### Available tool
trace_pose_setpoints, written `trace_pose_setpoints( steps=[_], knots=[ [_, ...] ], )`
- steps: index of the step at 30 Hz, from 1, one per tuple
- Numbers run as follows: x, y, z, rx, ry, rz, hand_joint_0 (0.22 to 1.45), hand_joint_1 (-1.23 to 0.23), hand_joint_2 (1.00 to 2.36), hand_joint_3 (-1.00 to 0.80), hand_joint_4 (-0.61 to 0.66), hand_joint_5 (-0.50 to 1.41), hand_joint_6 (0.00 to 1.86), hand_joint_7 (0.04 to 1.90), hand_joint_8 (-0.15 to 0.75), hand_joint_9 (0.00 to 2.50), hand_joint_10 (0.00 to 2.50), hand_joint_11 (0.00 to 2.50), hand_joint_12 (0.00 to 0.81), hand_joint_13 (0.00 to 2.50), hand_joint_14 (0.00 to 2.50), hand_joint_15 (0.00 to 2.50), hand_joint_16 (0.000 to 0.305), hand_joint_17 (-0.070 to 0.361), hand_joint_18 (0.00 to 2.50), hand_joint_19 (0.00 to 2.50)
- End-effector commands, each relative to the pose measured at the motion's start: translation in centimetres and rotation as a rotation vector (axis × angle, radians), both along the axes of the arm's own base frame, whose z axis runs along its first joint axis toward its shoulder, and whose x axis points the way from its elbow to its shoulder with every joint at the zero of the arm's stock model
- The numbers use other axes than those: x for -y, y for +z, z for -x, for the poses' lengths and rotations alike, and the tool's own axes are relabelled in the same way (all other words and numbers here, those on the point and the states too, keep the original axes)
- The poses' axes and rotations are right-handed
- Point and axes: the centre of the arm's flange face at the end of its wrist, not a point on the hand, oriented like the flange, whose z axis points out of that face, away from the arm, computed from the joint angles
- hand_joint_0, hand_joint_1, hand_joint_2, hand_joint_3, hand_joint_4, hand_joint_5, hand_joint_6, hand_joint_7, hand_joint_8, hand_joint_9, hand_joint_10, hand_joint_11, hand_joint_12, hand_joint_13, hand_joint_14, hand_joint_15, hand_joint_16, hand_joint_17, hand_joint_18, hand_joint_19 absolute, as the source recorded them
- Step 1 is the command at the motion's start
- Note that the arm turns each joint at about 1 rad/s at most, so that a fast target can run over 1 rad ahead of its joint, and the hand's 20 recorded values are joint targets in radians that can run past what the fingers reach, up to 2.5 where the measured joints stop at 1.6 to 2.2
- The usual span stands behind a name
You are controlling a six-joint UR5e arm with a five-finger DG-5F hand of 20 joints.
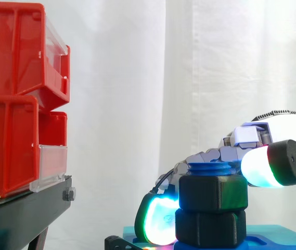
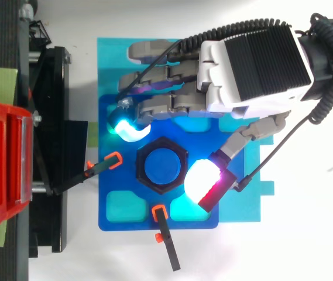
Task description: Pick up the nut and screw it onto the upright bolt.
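Note:
A black hex nut [image 2: 162,147] [image 1: 213,192] sits on the upright blue bolt [image 2: 162,167] [image 1: 209,169], above a second black hex piece [image 1: 210,227] at the bolt's foot. The bolt stands on a blue plate [image 2: 122,205]. My hand [image 2: 254,64] reaches in from the right and straddles the nut. Its white-glowing thumb pad [image 2: 200,180] [image 1: 261,166] lies against the nut's right side. A cyan-green fingertip [image 2: 126,126] [image 1: 158,219] sits lower, at the far left corner, with a small gap to the nut. The hand is open around the nut.
Two black clamps with orange tips [image 2: 112,160] [image 2: 159,212] hold the blue plate at its left and front edges. Red bins [image 1: 17,99] stand stacked on a black stand [image 1: 28,208] to the left. A white curtain hangs behind.

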Motion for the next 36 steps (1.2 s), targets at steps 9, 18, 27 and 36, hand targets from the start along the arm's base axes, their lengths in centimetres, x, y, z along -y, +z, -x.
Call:
trace_pose_setpoints(
  steps=[9,18,27,36],
  knots=[
    [-0.4,1.7,-0.4,0.013,0.032,0.051,0.36,-0.18,1.0,-0.5,0.29,-0.08,0.5,0.86,0.297,0.71,0.0,0.0,0.376,0.28,0.0,0.0,0.049,0.111,0.0,0.0],
    [-0.4,1.4,-0.1,-0.018,0.028,0.086,0.33,-0.3,1.0,-0.5,0.31,-0.09,0.5,0.86,0.307,0.7,0.0,0.0,0.39,0.27,0.0,0.0,0.052,0.118,0.0,0.0],
    [-0.6,0.8,0.4,-0.073,0.034,0.101,0.35,-0.22,1.0,-0.5,0.3,-0.07,0.5,0.93,0.302,0.7,0.0,0.0,0.381,0.26,0.0,0.0,0.05,0.113,0.0,0.0],
    [-0.6,1.0,0.5,-0.068,0.034,0.116,0.38,-0.18,1.0,-0.5,0.28,-0.05,0.5,1.03,0.3,0.72,0.0,0.0,0.371,0.29,0.0,0.0,0.047,0.107,0.0,0.0]
  ],
)
